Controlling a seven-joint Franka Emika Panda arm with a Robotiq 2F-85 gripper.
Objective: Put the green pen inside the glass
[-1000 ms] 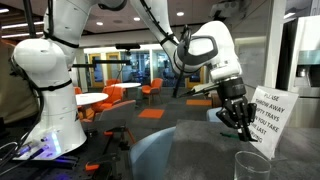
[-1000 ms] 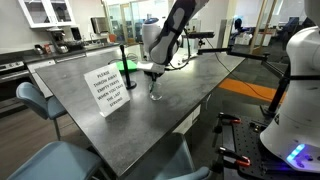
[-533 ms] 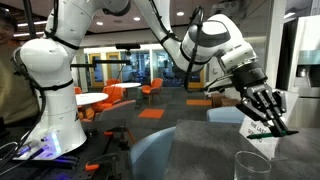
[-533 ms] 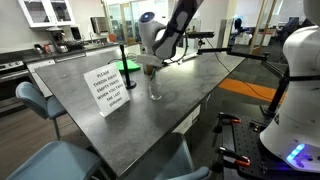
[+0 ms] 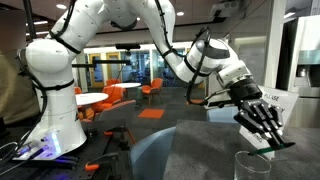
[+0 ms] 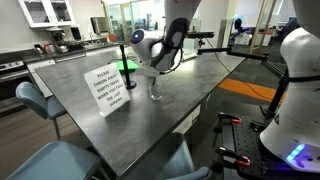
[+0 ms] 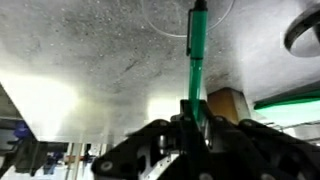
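My gripper [image 7: 193, 122] is shut on the green pen [image 7: 197, 55], a thin dark green stick that points away from the jaws. In the wrist view the pen's far end lies over the thin round rim of the clear glass [image 7: 168, 30]. In both exterior views the gripper [image 5: 265, 125] [image 6: 151, 66] hangs tilted just above the glass [image 5: 250, 165] [image 6: 155, 92], which stands upright on the grey table [image 6: 200, 95]. The pen's tip [image 5: 280, 143] shows faintly below the fingers.
A white printed sign [image 6: 110, 88] [image 5: 287, 103] stands on the table right beside the glass. A dark round object [image 7: 305, 30] lies further off on the table. Chairs [image 6: 35, 100] stand at the table's edge. My own white base [image 5: 55, 90] stands nearby.
The gripper has swung over to the glass with the pen, tilted, and come up a little, from beside the sign to just above the glass rim.
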